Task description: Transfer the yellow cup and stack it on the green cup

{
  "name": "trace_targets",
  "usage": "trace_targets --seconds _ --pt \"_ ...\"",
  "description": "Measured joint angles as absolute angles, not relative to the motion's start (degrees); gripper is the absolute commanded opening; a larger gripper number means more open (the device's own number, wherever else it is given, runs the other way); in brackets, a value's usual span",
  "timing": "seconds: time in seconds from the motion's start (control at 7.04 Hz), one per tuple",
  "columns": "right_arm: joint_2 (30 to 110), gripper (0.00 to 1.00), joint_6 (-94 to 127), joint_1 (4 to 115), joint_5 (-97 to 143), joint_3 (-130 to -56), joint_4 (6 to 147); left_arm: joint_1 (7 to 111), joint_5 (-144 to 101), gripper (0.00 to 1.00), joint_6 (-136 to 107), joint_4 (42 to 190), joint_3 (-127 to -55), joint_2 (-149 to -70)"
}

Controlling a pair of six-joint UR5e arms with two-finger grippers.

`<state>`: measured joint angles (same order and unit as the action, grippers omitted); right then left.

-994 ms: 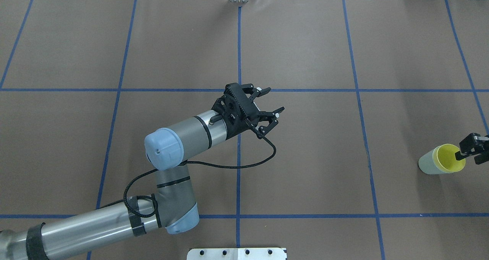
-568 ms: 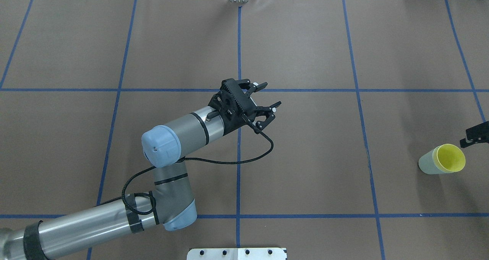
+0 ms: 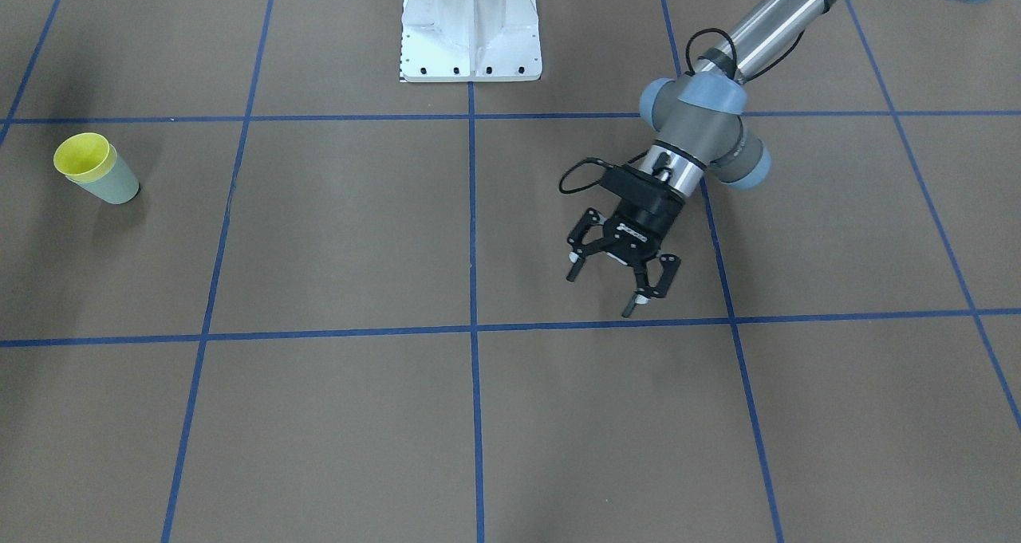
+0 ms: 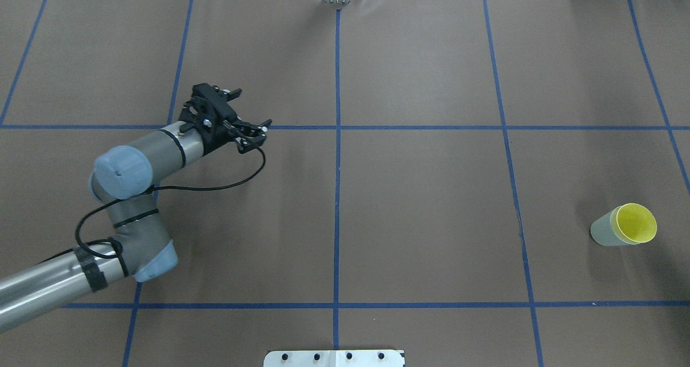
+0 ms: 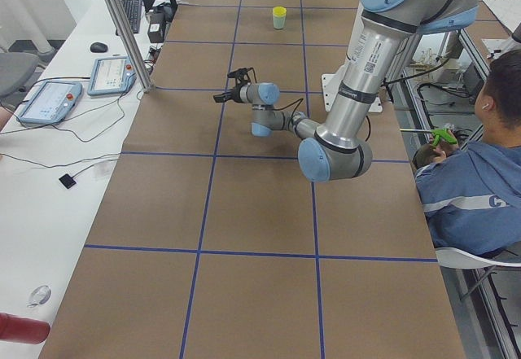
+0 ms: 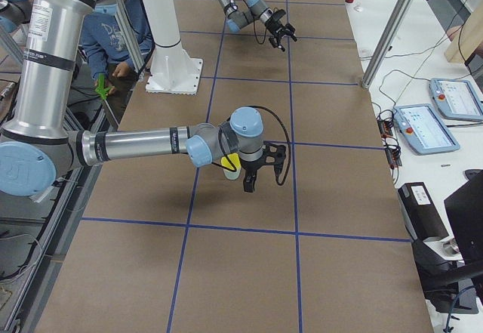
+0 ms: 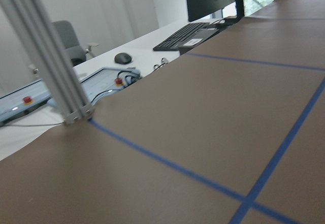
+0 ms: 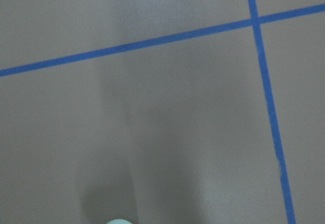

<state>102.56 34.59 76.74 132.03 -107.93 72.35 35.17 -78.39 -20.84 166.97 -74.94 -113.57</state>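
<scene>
Left fingers (image 3: 573, 265), splayed, have swung leftward; right fingers (image 6: 250, 178), grip unclear, exited the overhead view.

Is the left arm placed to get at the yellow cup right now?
Probably not. The left tool hangs open far on the robot's left, while the yellow cup, nested in the green cup, stands at the opposite side. Nothing blocks the way, but the right arm is much nearer.
</scene>
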Motion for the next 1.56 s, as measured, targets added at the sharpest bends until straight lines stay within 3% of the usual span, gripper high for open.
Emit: trace_targets --seconds 0.28,0.71,1.14,1.42,1.56 --pt "99.8 1.00 31.0 79.1 131.6 -105.3 72.6 43.9 -85.0 0.99 -26.3 162.4 -69.0 -107.9" --pt "97.2 1.00 29.9 79.5 132.0 -102.6 72.3 60.3 -108.4 0.99 -30.7 146.4 -67.2 -107.1" --pt "96.1 1.00 29.8 79.5 132.3 -101.8 72.3 76.8 -132.2 1.00 -27.5 130.3 -69.6 -106.9" --pt "94.5 1.00 29.4 79.5 132.1 -100.2 72.6 82.3 -134.8 1.00 -13.9 126.1 -72.5 -101.4" --pt "93.8 1.00 28.3 79.5 132.1 -99.2 72.7 84.1 -135.1 1.00 -9.5 122.4 -77.2 -97.2"
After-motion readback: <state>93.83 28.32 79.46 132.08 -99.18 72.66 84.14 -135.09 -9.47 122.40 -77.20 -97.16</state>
